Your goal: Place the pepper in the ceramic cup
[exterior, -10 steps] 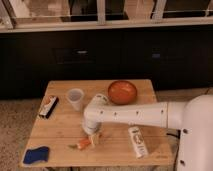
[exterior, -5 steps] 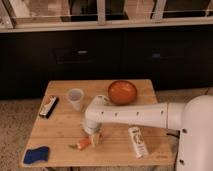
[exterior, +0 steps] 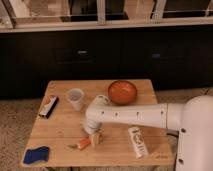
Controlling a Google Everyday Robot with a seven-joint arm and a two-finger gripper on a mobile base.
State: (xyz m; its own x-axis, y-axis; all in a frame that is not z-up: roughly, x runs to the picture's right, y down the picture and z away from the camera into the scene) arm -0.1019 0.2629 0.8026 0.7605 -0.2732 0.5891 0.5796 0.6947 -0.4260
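The orange pepper (exterior: 83, 144) lies on the wooden table (exterior: 60, 125) near the front, its greenish stem pointing left. My gripper (exterior: 95, 138) hangs straight down from the white arm and sits right at the pepper's right end. The whitish ceramic cup (exterior: 75, 98) stands upright at the back left of the table, well behind and left of the gripper.
An orange bowl (exterior: 122, 91) stands at the back right. A white labelled tube (exterior: 137, 141) lies at the front right. A dark snack bar (exterior: 48, 106) lies at the left edge and a blue sponge (exterior: 36, 155) at the front left corner.
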